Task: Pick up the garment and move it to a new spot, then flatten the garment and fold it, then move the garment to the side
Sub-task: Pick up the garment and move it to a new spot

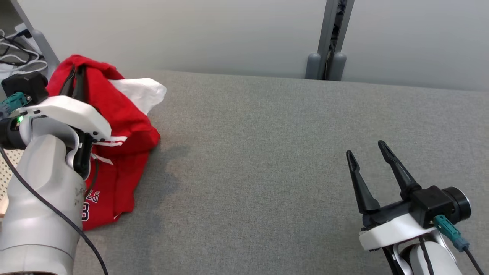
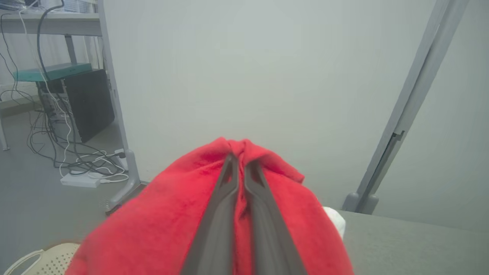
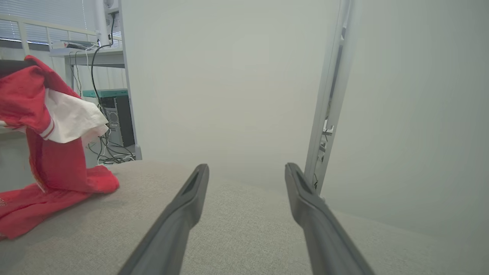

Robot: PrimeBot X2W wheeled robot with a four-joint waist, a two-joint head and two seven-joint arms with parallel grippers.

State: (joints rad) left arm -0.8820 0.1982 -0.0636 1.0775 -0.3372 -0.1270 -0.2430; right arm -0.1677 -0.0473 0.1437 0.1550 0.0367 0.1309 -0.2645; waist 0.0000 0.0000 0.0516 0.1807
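Observation:
The garment (image 1: 126, 126) is a red jersey with white trim and a white inner side, hanging bunched at the far left of the grey surface. My left gripper (image 1: 76, 74) is shut on the garment's top edge and holds it up, while the lower part rests on the surface. In the left wrist view the two dark fingers (image 2: 223, 191) press together with red cloth (image 2: 172, 214) draped around them. My right gripper (image 1: 367, 149) stands open low at the right, far from the garment, with nothing between its fingers (image 3: 191, 191). The right wrist view shows the garment (image 3: 53, 168) at the left.
The grey padded surface (image 1: 267, 152) stretches wide between the two arms. A pale wall and a grey post (image 1: 328, 46) stand behind its far edge. Cables and a desk (image 2: 57, 114) lie beyond the left end. A perforated cream basket rim (image 2: 46, 259) sits low at left.

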